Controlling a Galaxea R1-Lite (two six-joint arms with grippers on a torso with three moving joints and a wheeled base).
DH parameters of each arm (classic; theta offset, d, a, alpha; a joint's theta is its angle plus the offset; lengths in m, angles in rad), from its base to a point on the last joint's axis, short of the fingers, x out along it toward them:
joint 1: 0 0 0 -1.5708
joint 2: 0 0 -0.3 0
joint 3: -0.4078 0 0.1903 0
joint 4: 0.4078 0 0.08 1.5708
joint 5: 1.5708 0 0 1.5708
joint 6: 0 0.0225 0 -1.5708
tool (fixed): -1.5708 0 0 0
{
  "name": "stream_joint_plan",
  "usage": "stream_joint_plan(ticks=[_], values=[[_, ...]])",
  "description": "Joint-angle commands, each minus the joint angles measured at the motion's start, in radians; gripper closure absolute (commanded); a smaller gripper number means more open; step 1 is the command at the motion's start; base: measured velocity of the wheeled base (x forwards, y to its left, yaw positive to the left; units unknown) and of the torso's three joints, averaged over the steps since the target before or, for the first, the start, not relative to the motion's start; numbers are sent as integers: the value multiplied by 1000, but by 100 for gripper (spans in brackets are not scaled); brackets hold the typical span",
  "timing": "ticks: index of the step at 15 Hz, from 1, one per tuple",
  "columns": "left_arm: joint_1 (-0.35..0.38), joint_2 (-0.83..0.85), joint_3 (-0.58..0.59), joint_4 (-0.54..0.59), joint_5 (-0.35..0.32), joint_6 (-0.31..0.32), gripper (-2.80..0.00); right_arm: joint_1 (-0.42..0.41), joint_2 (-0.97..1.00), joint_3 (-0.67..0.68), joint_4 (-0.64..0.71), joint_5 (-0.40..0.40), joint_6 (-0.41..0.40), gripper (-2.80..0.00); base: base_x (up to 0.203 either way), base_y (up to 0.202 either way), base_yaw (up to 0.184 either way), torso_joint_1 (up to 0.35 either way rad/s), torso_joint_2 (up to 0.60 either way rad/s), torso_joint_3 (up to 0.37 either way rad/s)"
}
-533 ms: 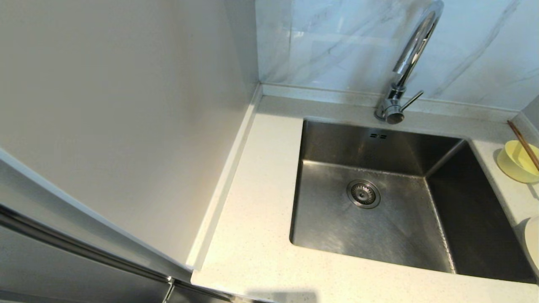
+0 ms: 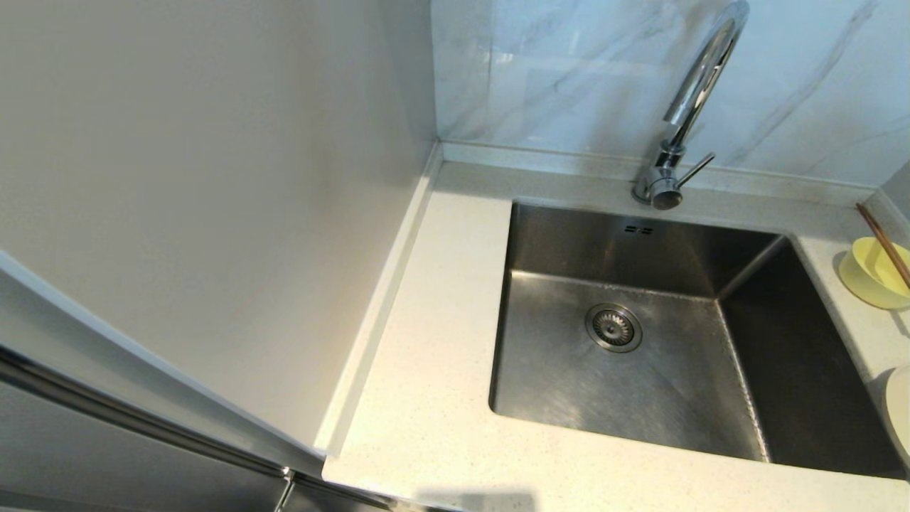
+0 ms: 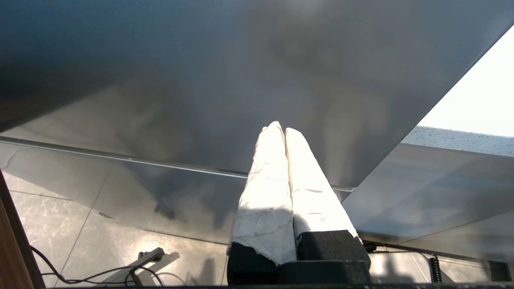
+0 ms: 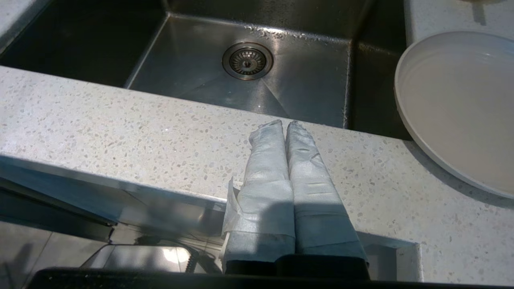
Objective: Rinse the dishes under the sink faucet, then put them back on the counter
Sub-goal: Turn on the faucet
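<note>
In front of the bench (image 4: 120,132) and higher than its top, the right gripper (image 4: 286,123) hangs parked with its two white-wrapped jaws pressed together, clenched on nothing, their tips seen against the speckled stone just short of the sink (image 4: 281,92). Beyond those tips lies the steel basin with its round drain strainer (image 4: 247,61), and on the bench just beside the basin's right wall sits the white plate (image 4: 453,108), apart from the jaws. The left gripper (image 3: 284,129) is likewise parked, off the bench's left end, its wrapped jaws clenched and empty before a grey metal panel (image 3: 225,80), with tiled floor (image 3: 48,216) and a loose cable (image 3: 80,277) beneath. From the head view, neither arm shows. The sink (image 2: 640,370) is set into the bench (image 2: 434,398), and the faucet (image 2: 686,107) rises from the strip behind it, its thin lever (image 2: 695,171) pointing right. On the bench to the right of the sink stands the yellow bowl (image 2: 871,274) with the chopsticks (image 2: 885,245) resting across it, and nearer the front the plate's (image 2: 899,412) edge shows at the picture's border. A white wall (image 2: 213,178) stands left of the bench, a marble backsplash (image 2: 554,71) behind it.
</note>
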Motion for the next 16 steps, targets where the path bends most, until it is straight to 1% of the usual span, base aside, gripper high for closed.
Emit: stream_joint_plan(ticks=[1,2,3,5,6,8,10,11,13,15,16], values=[[0,0,0,0,0,0,0,0,3,-37,19,14,-6,0,0,0,0,0,0,0],[0,0,0,0,0,0,0,0,18,-115,82,41,-6,0,0,0,0,0,0,0],[0,0,0,0,0,0,0,0,50,-233,174,74,1,0,0,0,0,0,0,0],[0,0,0,0,0,0,0,0,195,-439,296,140,42,0,0,0,0,0,0,0],[0,0,0,0,0,0,0,0,301,-518,324,163,65,0,0,0,0,0,0,0],[0,0,0,0,0,0,0,-1,518,-662,331,189,102,0,0,0,0,0,0,0],[0,0,0,0,0,0,0,-2,741,-789,267,192,124,0,0,0,0,0,0,0],[0,0,0,0,0,0,0,-2,847,-842,204,173,132,0,0,0,0,0,0,0],[0,0,0,0,0,0,0,-4,1044,-929,8,106,155,0,0,0,0,0,0,0],[0,0,0,0,0,0,0,-22,1205,-1003,-208,22,193,0,0,0,0,0,0,0],[0,0,0,0,0,0,0,-34,1273,-1034,-291,-24,221,0,0,0,0,0,0,0]])
